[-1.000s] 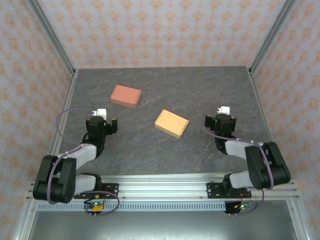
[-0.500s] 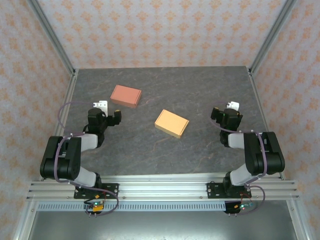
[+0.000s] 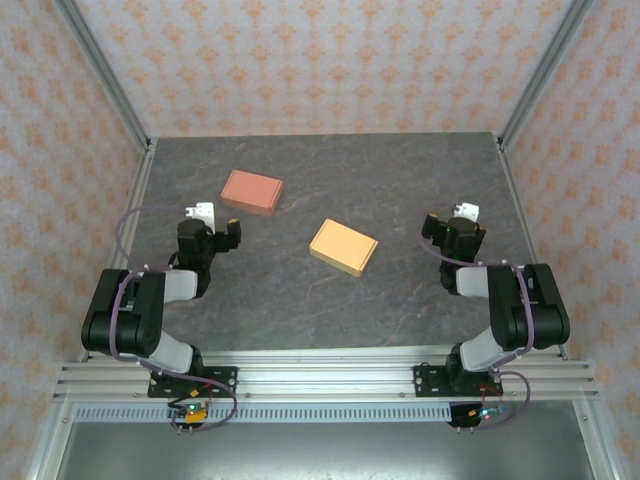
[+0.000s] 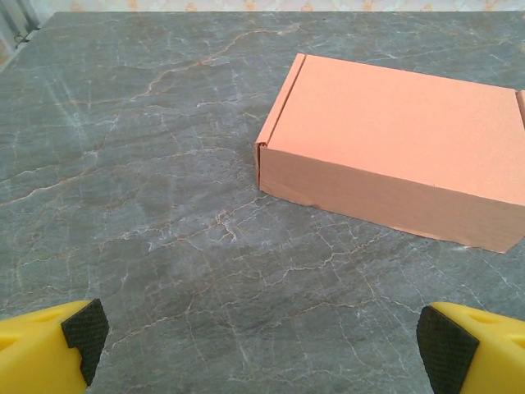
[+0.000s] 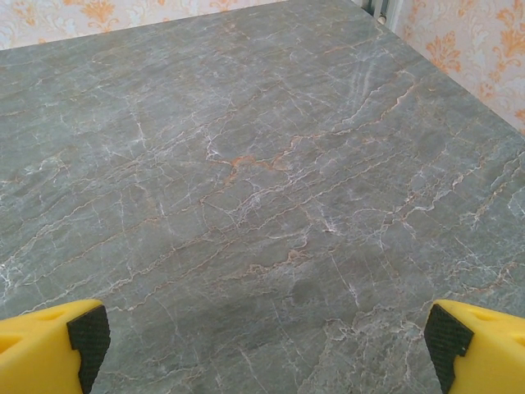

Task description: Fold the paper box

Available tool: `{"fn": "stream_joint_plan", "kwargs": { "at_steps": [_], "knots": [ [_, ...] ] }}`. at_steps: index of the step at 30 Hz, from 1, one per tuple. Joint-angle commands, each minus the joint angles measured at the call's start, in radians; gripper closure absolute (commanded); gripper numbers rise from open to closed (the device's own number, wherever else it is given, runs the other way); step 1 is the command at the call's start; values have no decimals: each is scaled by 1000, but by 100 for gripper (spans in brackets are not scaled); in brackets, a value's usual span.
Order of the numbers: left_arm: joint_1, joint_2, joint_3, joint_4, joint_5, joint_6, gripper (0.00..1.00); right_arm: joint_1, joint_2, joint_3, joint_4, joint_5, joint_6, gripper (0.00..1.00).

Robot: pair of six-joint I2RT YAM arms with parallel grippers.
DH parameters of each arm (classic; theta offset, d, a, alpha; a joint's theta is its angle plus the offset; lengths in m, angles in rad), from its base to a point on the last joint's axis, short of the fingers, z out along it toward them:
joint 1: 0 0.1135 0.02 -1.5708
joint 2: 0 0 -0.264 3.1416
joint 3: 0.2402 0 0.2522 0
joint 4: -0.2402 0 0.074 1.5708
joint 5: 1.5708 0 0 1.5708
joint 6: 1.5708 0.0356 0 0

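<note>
Two closed paper boxes lie on the grey marble table. The salmon box (image 3: pixel 252 191) sits at the back left, and in the left wrist view the same salmon box (image 4: pixel 394 148) lies ahead and to the right. A lighter orange box (image 3: pixel 343 247) rests near the table's middle. My left gripper (image 3: pixel 208 232) is at the left, open, nothing between its yellow fingers (image 4: pixel 49 353). My right gripper (image 3: pixel 455 228) is at the right, open over bare table, its fingertips (image 5: pixel 57 345) wide apart.
The table (image 3: pixel 330 300) has metal frame posts at its back corners and patterned walls around it. An aluminium rail (image 3: pixel 320 380) runs along the near edge, carrying both arm bases. Free room lies between the two arms in front of the orange box.
Both arms reached slightly forward, away from their bases, over the last second. Since half a second ago they have hardly moved. The boxes stayed put.
</note>
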Motion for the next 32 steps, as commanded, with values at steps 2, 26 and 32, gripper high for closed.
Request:
{"fn": "stream_joint_plan", "kwargs": {
  "at_steps": [2, 26, 32],
  "knots": [
    [-16, 0, 10, 20, -62, -7, 0, 4, -8, -14, 33, 2, 15, 1],
    [-17, 0, 13, 14, -74, -9, 0, 3, 3, 5, 8, -8, 14, 1],
    [-18, 0, 13, 14, -76, -8, 0, 3, -5, -11, 27, -10, 11, 1]
  ]
}}
